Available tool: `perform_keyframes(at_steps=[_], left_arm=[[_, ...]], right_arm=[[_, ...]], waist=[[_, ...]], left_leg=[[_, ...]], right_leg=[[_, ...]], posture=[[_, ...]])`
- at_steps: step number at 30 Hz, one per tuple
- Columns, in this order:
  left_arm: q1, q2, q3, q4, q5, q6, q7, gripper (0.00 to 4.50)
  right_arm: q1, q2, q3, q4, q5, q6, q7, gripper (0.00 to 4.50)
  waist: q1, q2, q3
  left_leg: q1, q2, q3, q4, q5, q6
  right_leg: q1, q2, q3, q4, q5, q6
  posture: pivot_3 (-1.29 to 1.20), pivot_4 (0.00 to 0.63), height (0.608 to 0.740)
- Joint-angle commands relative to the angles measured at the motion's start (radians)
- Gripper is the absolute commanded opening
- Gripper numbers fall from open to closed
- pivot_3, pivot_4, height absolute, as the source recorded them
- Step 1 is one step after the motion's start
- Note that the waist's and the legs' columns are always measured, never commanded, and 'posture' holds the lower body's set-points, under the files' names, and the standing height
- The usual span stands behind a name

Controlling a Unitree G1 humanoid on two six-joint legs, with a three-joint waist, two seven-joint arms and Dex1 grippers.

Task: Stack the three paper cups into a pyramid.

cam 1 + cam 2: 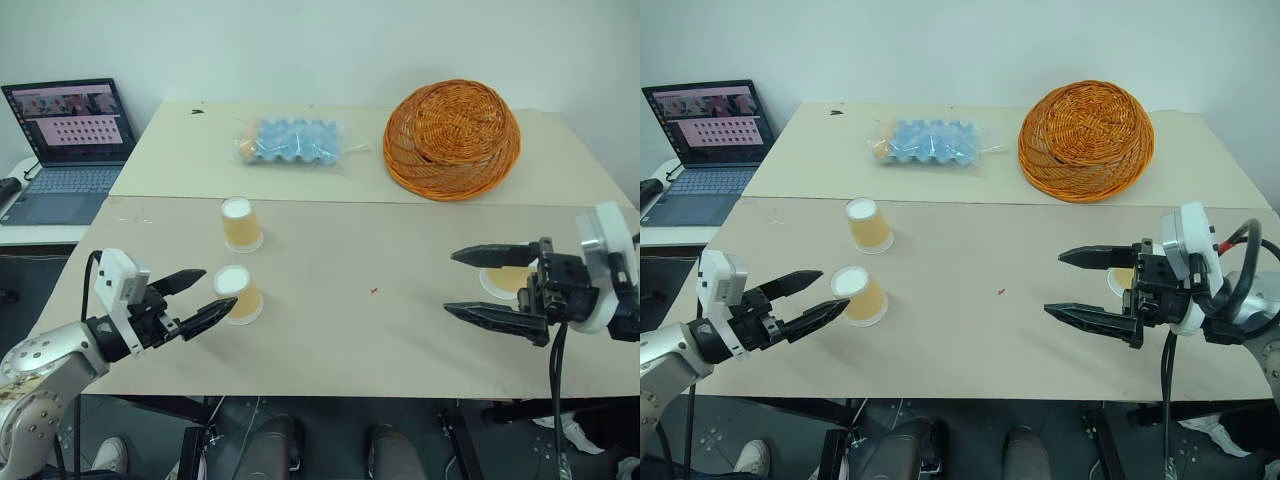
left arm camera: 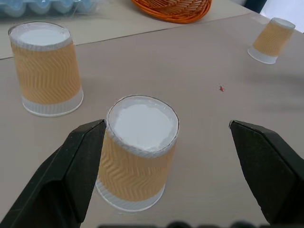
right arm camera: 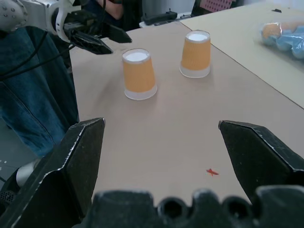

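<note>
Three paper cups are sitting upside down on the tabletop [image 1: 380, 340], none stacked yet, so the pyramid is not begun. Taking the wicker basket [image 1: 452, 138] as landmark: the far cup [image 1: 241, 224] is standing well to its left, the near cup [image 1: 238, 294] just in front of that one, and the third cup [image 2: 271, 40] below the basket's right side, partly hidden behind the right tool [image 1: 483, 284]. The left tool [image 1: 198, 298] is reaching level with its jaws spread wide beside the near cup, holding nothing. The right tool is pointing toward the left one, also wide and empty. Next, I judge, the base pair needs setting side by side, calling for a gentle closing on the thin walls.
</note>
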Motion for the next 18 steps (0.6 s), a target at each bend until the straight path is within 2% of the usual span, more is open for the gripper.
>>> perform_keyframes(at_steps=[1, 18], left_arm=[[-0.002, -0.004, 0.004, -0.032, 0.025, -0.04, 0.005, 4.43], [-0.128, -0.051, -0.185, 0.141, 0.211, -0.164, -0.02, 4.43]], right_arm=[[-0.019, 0.0, -0.028, -0.011, 0.02, 0.001, -0.001, 4.5], [-0.012, -0.008, -0.085, -0.072, 0.082, 0.049, -0.072, 4.5]], waist=[[0.0, 0.0, 0.0], [0.0, 0.0, 0.0]], left_leg=[[0.0, 0.0, 0.0, 0.0, 0.0, 0.0], [0.0, -0.001, 0.0, 0.0, -0.001, 0.001]], right_leg=[[0.0, 0.0, 0.0, 0.0, -0.001, -0.001], [0.0, 0.0, 0.0, 0.0, 0.002, 0.004]], posture=[[0.0, 0.15, 0.726], [0.0, 0.15, 0.726]])
